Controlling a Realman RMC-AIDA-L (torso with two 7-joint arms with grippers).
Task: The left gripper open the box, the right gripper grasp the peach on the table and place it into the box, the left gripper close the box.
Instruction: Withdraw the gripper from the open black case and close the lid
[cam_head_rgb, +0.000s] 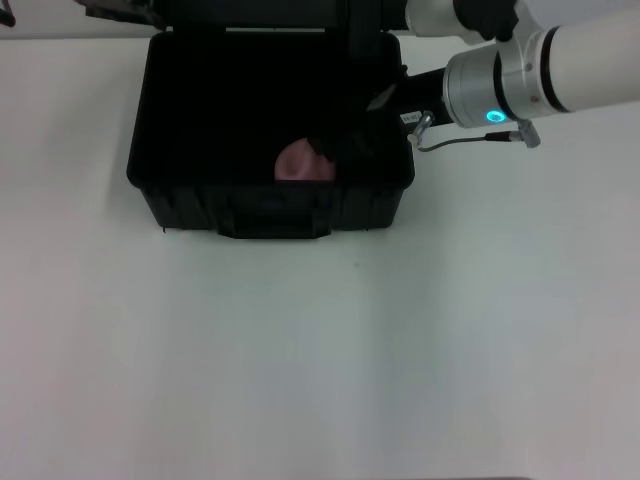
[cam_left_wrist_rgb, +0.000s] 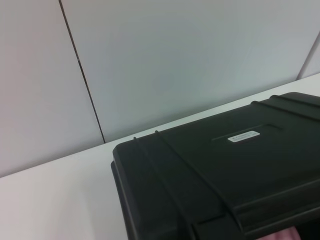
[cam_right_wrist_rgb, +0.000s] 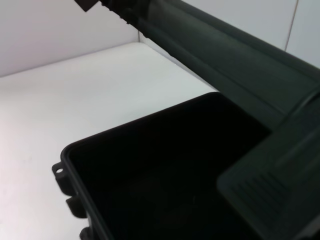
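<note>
Box (cam_head_rgb: 180, 200) standing open on the desk (cam_head_rgb: 320, 350). I am reaching my right end effector (cam_head_rgb: 345, 145) inside it, peach (cam_head_rgb: 295, 162) just beside my tip; cannot tell whether I am gripping it. Withdrawal, then lid closing, remaining.

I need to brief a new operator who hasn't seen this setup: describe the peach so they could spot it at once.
On the white table sits a large black box with its lid raised. Inside it, near the front wall, lies the peach, partly hidden by the right gripper reaching in. It is the only pale pink, rounded thing among black surfaces.
</note>
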